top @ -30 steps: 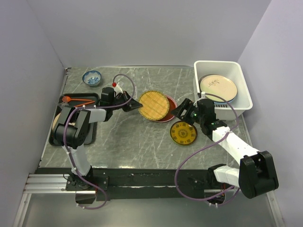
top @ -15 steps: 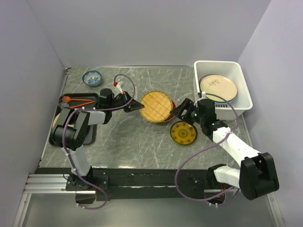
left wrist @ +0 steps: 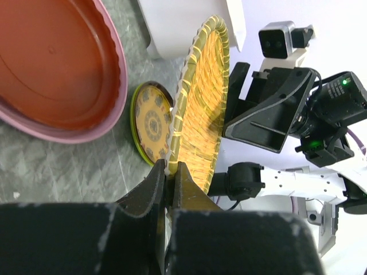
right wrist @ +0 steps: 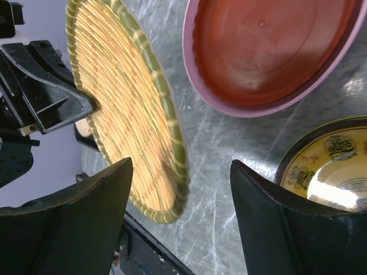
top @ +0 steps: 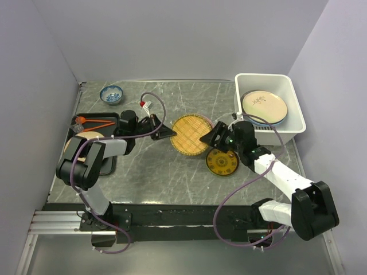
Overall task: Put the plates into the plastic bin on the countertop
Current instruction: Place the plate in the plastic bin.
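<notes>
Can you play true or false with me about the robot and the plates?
The left gripper pinches the woven plate by its rim. True.
The right gripper is shut on the woven plate. False: its jaws are open.
The plastic bin is empty. False: a cream plate lies in it.
The small yellow plate lies on the countertop. True.

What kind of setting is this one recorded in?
Probably a mock kitchen counter in a lab booth: a marble-look countertop, a white plastic bin holding a cream plate, and plain walls closing it in.
</notes>
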